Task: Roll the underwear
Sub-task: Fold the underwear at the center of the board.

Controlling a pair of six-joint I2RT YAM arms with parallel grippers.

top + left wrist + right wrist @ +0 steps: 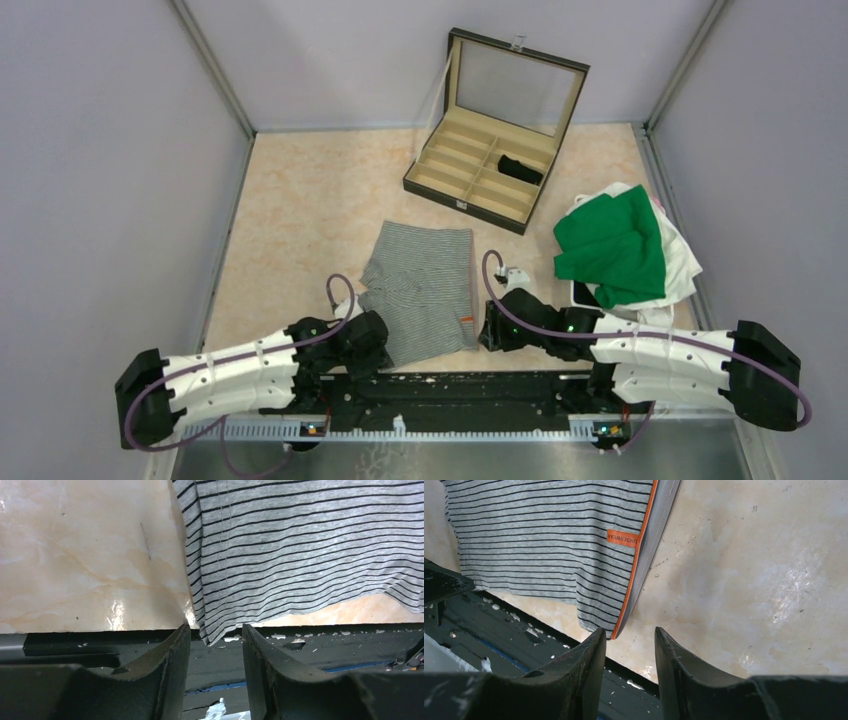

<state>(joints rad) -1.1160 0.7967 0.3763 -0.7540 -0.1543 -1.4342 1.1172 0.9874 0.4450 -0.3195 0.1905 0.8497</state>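
Both arms lie low, forearms angled inward toward each other. The left gripper and the right gripper each have jaws partly apart.

The striped underwear runs past the left wrist view's top and right edges; right of it, green cloth hides most of a white garment; beyond it, a black item is too small to identify.

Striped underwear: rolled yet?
No, the striped underwear lies spread flat on the table, with no part of it rolled up.
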